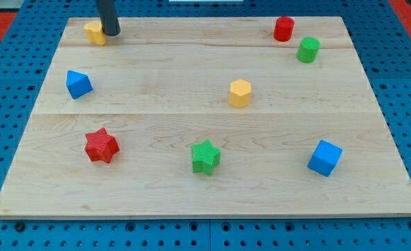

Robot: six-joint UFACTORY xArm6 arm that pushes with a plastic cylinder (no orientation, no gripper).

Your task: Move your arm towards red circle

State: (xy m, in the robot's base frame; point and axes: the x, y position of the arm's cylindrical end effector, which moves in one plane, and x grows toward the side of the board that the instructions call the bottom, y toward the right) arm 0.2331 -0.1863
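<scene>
The red circle (pixel 283 28) is a short red cylinder standing near the view's top right of the wooden board (pixel 205 181). My tip (pixel 111 32) is at the view's top left, touching the right side of a yellow block (pixel 94 32). The tip is far to the left of the red circle, almost level with it. A green cylinder (pixel 308 49) stands just below and to the right of the red circle.
A blue triangle block (pixel 78 84) lies at the left. A yellow hexagon (pixel 239 93) stands near the middle. A red star (pixel 101 146), a green star (pixel 205 156) and a blue cube (pixel 324 157) lie along the bottom.
</scene>
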